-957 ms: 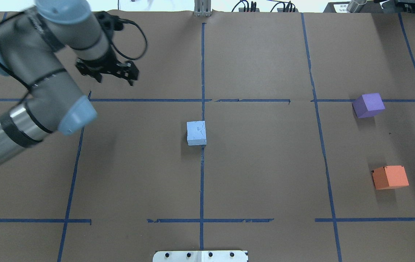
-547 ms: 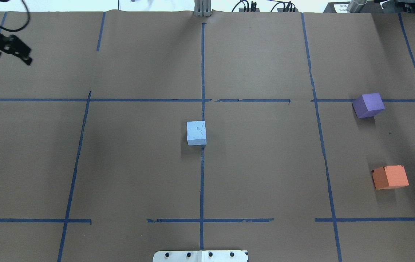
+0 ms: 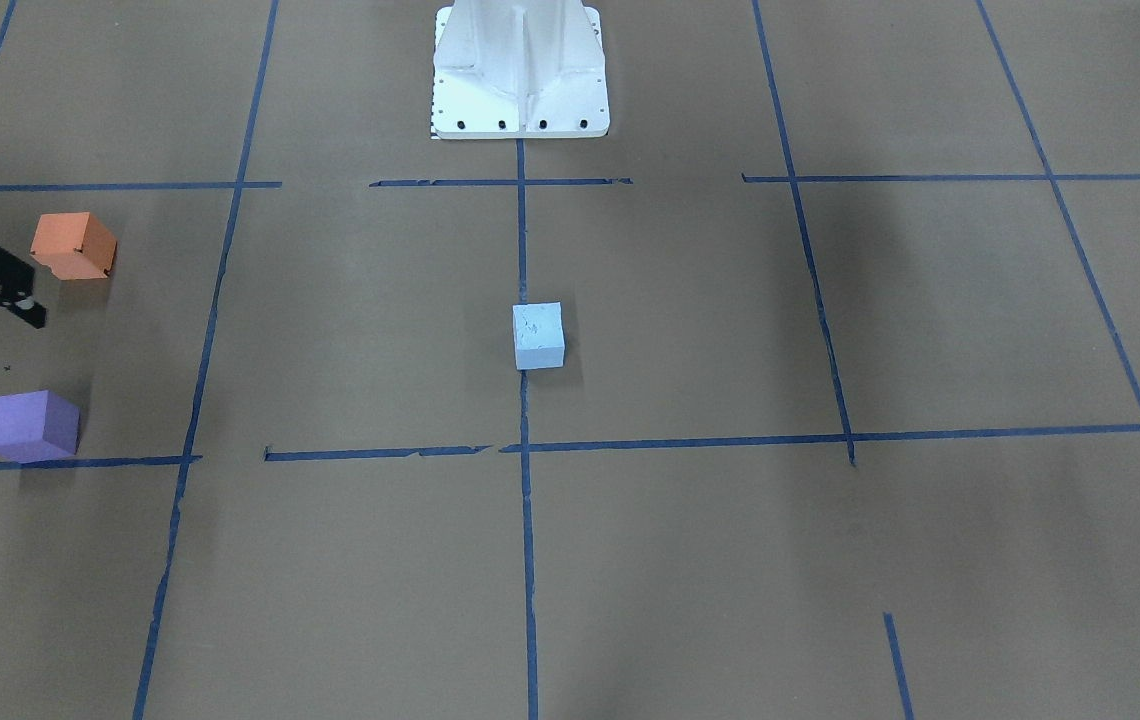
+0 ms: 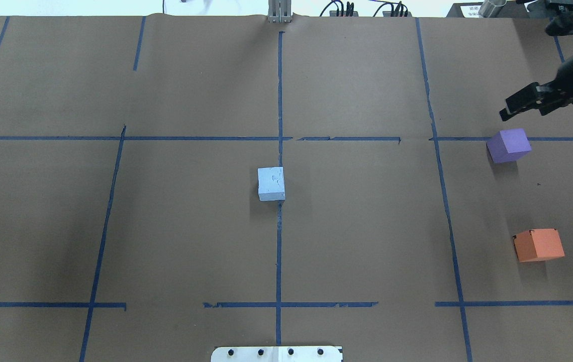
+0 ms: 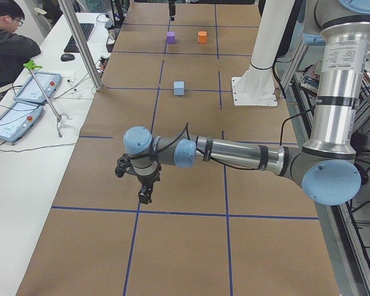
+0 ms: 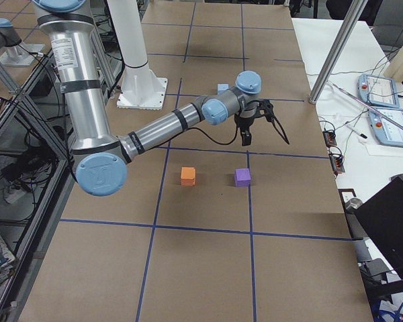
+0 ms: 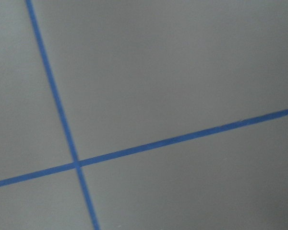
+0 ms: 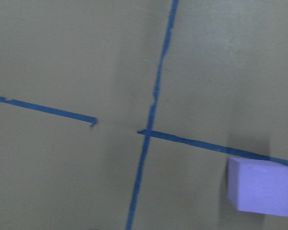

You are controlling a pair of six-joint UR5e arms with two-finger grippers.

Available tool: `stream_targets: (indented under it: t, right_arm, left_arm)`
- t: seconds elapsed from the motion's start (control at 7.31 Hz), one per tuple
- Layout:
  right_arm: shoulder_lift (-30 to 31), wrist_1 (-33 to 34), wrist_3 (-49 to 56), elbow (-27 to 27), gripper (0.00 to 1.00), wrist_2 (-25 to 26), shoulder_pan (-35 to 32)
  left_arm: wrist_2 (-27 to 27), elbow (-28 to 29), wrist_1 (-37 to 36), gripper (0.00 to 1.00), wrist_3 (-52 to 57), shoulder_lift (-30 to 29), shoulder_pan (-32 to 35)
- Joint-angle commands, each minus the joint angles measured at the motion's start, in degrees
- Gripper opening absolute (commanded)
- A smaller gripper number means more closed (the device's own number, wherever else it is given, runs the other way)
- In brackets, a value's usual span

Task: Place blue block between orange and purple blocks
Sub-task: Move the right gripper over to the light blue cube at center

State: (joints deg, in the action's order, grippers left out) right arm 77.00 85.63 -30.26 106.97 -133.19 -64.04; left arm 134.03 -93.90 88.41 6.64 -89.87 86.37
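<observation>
The light blue block (image 4: 271,183) sits alone at the table's middle, also seen in the front view (image 3: 538,336). The purple block (image 4: 508,145) and the orange block (image 4: 539,245) stand apart at the right, with bare paper between them. My right gripper (image 4: 522,111) hovers open and empty just beyond the purple block, far from the blue block; its wrist view shows the purple block (image 8: 259,186) at lower right. My left gripper (image 5: 145,196) shows only in the exterior left view, far from all blocks, and it is open.
Blue tape lines (image 4: 279,138) grid the brown paper. The white robot base (image 3: 520,70) stands at the table's near edge. An operator (image 5: 6,43) and teach pendants (image 5: 34,86) are on a side table beyond the far edge.
My left arm has swung out of the overhead view to the left. My right gripper has come in at the upper right, near the purple block. The blocks have not moved.
</observation>
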Motion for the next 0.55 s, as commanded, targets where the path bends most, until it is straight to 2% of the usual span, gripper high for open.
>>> stream_targets:
  t: [0.0,0.27,0.41]
  right_arm:
    - [-8.7,0.3,-14.1,-0.2,1.0,4.6,11.2]
    - [-18.1,3.0,-24.6,-3.6,1.0,14.1,20.7]
    - [-25.0,3.4,-29.2,-9.4,1.0,15.9,23.9]
  left_arm:
    - [3.8,-0.2,1.5,1.0,0.2,3.5,2.4]
    - [3.8,-0.2,1.6,1.0,-0.8,3.0,2.4]
    - [3.8,-0.2,1.6,1.0,-0.8,2.9,2.4]
